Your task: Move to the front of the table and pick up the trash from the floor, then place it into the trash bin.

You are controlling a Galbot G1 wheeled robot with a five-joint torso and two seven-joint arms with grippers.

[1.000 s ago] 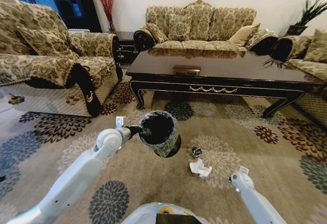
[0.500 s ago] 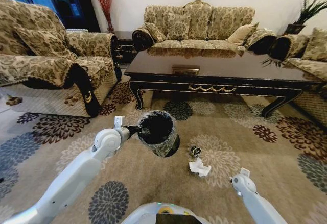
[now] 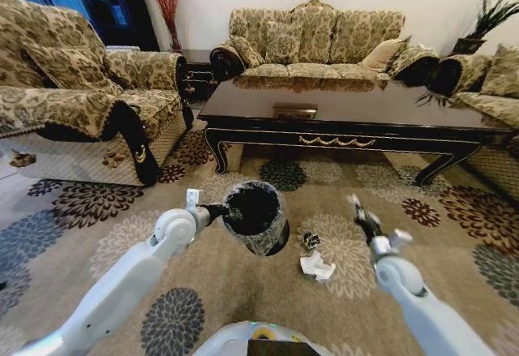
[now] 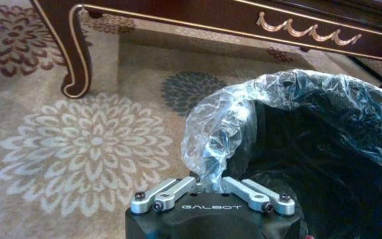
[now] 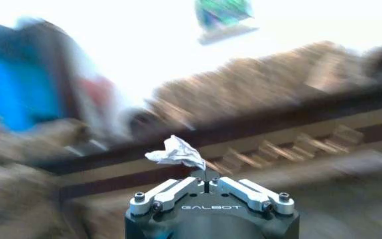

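Note:
My left gripper [image 3: 214, 208] is shut on the rim of the trash bin [image 3: 255, 214], a small black bin with a crinkly bag, and holds it tilted above the carpet. In the left wrist view the gripper [image 4: 208, 180] pinches the bag edge of the trash bin [image 4: 310, 149]. My right gripper [image 3: 354, 207] is raised to the right of the bin and points toward the table [image 3: 349, 113]. In the right wrist view this gripper [image 5: 206, 177] is shut on a small crumpled white paper scrap [image 5: 176, 152]. A white paper wad [image 3: 318, 267] and a dark shiny scrap [image 3: 311, 241] lie on the carpet between the arms.
Patterned sofas stand left [image 3: 73, 96], behind the table [image 3: 316, 44] and at the right edge [image 3: 495, 88]. The table's carved leg [image 4: 75, 59] is close to the bin. Open carpet lies in front of the table.
My right arm has swung up from the lower right to chest height, with its gripper now pointing toward the table. The left arm and bin shifted slightly right.

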